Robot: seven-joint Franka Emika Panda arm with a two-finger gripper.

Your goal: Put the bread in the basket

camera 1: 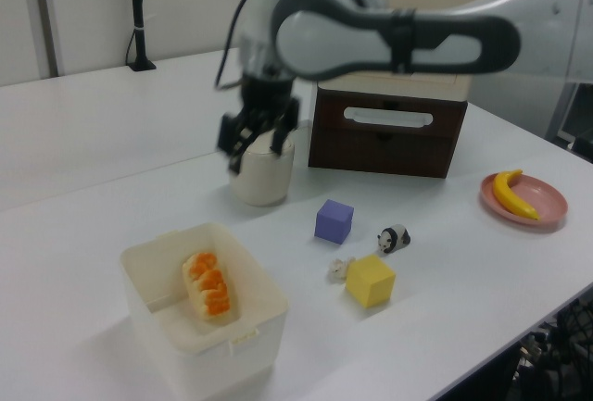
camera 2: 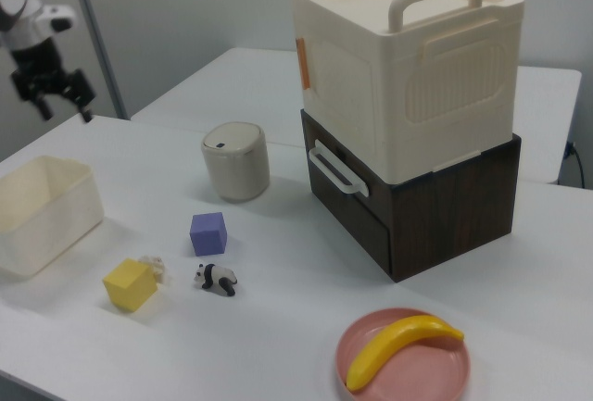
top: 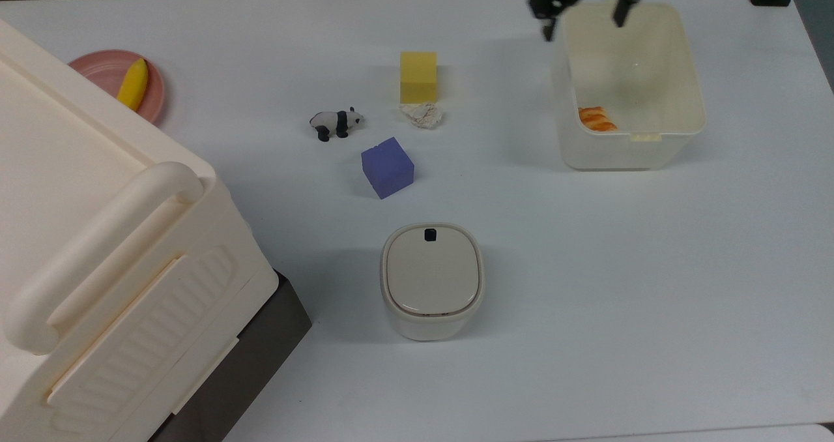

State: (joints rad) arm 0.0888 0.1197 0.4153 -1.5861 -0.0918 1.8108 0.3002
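The bread [top: 596, 118] [camera 1: 208, 282], orange-topped with pale sides, lies inside the basket, against the wall on the top view's left near the tab handle. The basket [top: 694, 70] [camera 1: 252, 338] [camera 2: 57, 208] is a translucent cream tub at the top view's upper right. My gripper [top: 582, 28] [camera 1: 255, 151] [camera 2: 65, 109] hangs open and empty, high above the basket's far left corner in the top view. Its two black fingers are spread wide and touch nothing.
A lidded beige bin [top: 432, 279], purple cube [top: 387, 167], yellow block [top: 417, 77], whitish lump [top: 422, 115] and toy panda [top: 335, 122] stand mid-table. A pink plate [top: 98, 67] holds a banana [top: 133, 83]. A big cream box [top: 98, 233] on a dark drawer unit fills the top view's left.
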